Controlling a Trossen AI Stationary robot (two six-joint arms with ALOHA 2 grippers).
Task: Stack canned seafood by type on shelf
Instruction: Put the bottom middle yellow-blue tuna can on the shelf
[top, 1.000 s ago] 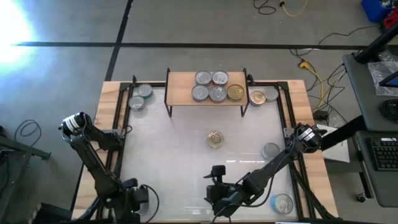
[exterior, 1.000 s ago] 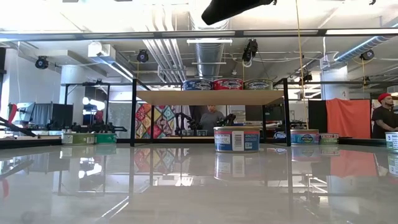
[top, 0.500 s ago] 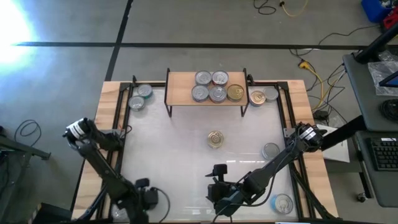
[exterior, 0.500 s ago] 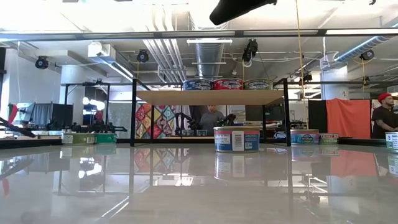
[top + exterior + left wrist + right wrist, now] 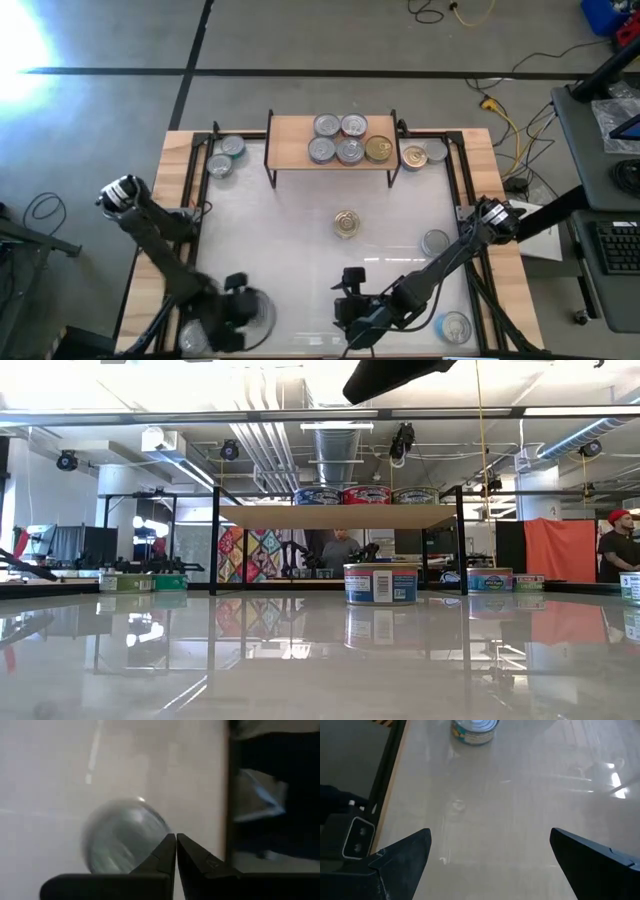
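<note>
Moved: left tool (image 5: 238, 312) has swung inward along the desk's (image 5: 300, 240) near edge; right tool (image 5: 352, 305) unchanged.
Left tool: pinched fully together, holding nothing; a blurred silver tin (image 5: 124, 836) sits just beyond its tips.
Right tool: spread wide, empty.
Risk: closed fingers could knock that tin away.
Seafood: five tins on the shelf (image 5: 290, 135); a gold-topped tin (image 5: 346, 223) lies well ahead of the right tool.

I see open desk (image 5: 290, 240) between the shelf (image 5: 290, 140) and the near edge, broken by one gold-topped tin (image 5: 346, 224) mid-desk. Five tins crowd the shelf's right part; its left end is bare. Tins flank both shelf ends, and two more sit along my right side.
</note>
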